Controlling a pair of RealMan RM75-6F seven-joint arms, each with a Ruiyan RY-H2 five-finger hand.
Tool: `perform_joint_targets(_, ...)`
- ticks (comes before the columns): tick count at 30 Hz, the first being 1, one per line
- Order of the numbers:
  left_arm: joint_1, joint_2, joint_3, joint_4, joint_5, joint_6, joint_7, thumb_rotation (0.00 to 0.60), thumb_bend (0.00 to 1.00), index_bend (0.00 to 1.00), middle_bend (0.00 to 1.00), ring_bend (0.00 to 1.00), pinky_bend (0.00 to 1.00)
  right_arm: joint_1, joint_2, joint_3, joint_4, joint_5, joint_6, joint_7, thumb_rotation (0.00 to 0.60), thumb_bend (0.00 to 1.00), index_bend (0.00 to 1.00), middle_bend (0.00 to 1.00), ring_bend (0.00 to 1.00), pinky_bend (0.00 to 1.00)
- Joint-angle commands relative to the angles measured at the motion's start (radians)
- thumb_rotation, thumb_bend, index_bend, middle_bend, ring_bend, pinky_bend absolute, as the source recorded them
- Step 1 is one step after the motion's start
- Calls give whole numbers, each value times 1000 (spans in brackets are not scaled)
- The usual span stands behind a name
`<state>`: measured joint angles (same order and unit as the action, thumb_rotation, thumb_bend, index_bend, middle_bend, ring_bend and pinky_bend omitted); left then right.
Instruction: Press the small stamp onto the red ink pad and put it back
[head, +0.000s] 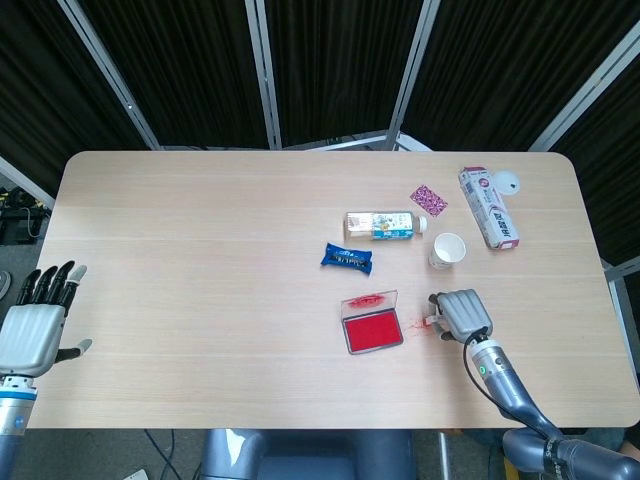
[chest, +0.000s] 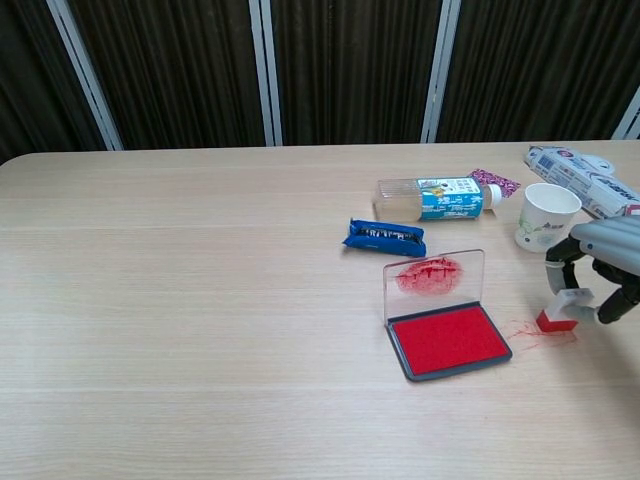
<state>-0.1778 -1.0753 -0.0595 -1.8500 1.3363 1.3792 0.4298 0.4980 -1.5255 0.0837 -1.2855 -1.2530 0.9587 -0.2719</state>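
Fingers (chest: 556, 262) of the right hand (chest: 598, 262) are curled down around the white top of the small stamp (chest: 559, 314), which is seen at the right edge of the chest view, its red base resting on the table (chest: 200, 300) amid faint red smears. Contact appears to be made on both sides of the top, so the stamp is judged to be pinched, though it has not been lifted. In the head view the stamp is only partly covered by the hand (head: 460, 313), and the grip cannot be confirmed there.

Just left of the stamp, lower right of centre in the chest view, the red ink pad (chest: 447, 340) lies open, its clear lid (chest: 434, 277) stood upright at the back and smeared with red. The pad surface is thus left exposed for pressing, and only a short carry to the left would be called for.

Behind the pad, a blue wrapped snack (chest: 385, 237) and a drink bottle (chest: 435, 198) on its side are seen; a paper cup (chest: 546, 215) stands close behind the hand, where it could be knocked.

At the lower left edge of the head view, the left hand (head: 32, 325) is held off the table, fingers extended, close side by side, holding nothing, evidently kept out of the way.
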Motion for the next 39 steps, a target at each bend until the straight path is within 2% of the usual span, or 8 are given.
perform_joint_targets(1,-1,0,0,-1,-2,0,1,600,0,0,0,0,0,-1,0,-4,5,-11,9,2,600,323,531,547,891,1000)
perform_joint_targets(7,-1,2,3,-3,-1,0,0,600,0,0,0,0,0,-1,17,-9,-7,-44,35,5,600,346,544,563,891,1000)
perform_joint_targets(12,-1,6,5,-5,0,2,-5,600,0,0,0,0,0,8,65,-15,-59,-88,48,12,600,387,546,567,891,1000)
perform_joint_targets(19,-3,8,7,-5,2,-1,-8,600,0,0,0,0,0,62,189,-41,-197,-230,18,99,600,446,546,567,891,1000)
perform_joint_targets(24,-5,4,9,-4,0,-2,-2,600,0,0,0,0,0,128,227,-49,-242,-306,-41,162,600,507,544,567,891,1000)
perform_joint_targets(39,-12,-1,3,10,-26,-12,3,600,0,0,0,0,0,245,143,-24,-208,-276,-186,195,600,557,545,567,891,1000)
